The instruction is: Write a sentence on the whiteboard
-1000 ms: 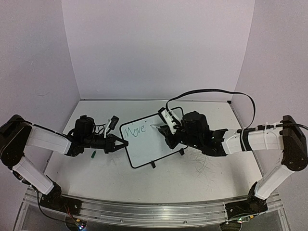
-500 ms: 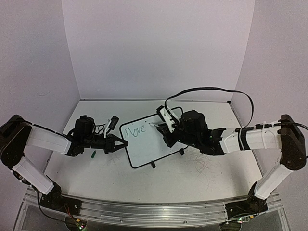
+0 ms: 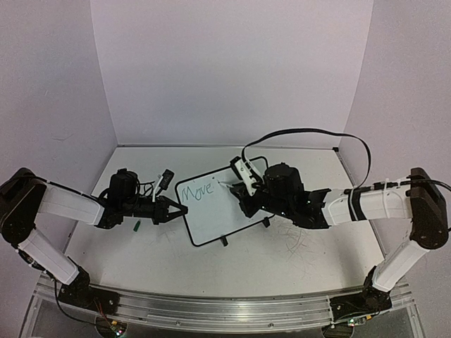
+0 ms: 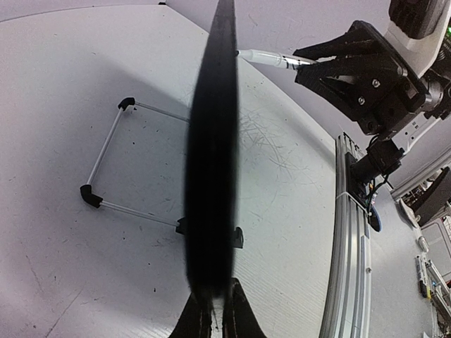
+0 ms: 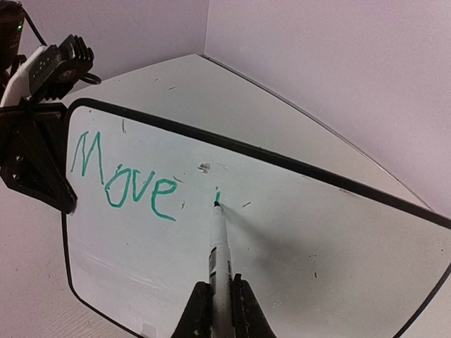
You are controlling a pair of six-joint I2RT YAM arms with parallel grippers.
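Right hand point(image 5: 217, 308), clamped on the marker point(image 5: 219, 246), should press lightly just past "Move" point(image 5: 127, 184) while left hand point(image 4: 217, 315), pinching the whiteboard point(image 5: 317, 232), holds it steady.

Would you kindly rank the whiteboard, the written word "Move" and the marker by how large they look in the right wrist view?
1. whiteboard, filling most of the view.
2. word "Move".
3. marker, though it sits closest to the camera, so its place against the word is unsure.
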